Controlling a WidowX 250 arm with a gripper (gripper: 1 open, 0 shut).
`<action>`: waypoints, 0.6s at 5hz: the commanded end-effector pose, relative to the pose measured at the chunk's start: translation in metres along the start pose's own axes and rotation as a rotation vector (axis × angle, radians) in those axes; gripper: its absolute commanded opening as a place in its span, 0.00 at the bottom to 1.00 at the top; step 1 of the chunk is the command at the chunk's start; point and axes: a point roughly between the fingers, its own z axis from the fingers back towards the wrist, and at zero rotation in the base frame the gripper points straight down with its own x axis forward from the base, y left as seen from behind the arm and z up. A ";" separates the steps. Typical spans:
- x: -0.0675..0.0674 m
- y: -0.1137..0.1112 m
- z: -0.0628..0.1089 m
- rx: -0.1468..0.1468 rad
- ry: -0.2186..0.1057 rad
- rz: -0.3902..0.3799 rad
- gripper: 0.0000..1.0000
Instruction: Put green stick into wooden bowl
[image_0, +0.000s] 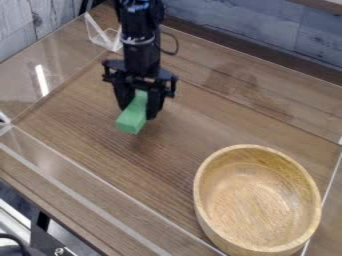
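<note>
The green stick (132, 116) hangs tilted just above the wooden tabletop, its upper end caught between the black fingers of my gripper (139, 100). The gripper points straight down and is shut on the stick. The wooden bowl (258, 195), a large round shallow dish of light tan wood, sits empty at the lower right, well apart from the gripper and the stick.
Clear plastic walls (40, 70) fence the wooden table (227, 110) on the left, front and back. A grey panelled wall (301, 30) stands behind. A black cable trails by the arm's upper part.
</note>
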 end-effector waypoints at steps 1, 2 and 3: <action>0.002 -0.024 0.035 -0.019 -0.073 0.013 0.00; -0.012 -0.049 0.041 -0.034 -0.063 -0.010 0.00; -0.028 -0.072 0.040 -0.044 -0.047 -0.046 0.00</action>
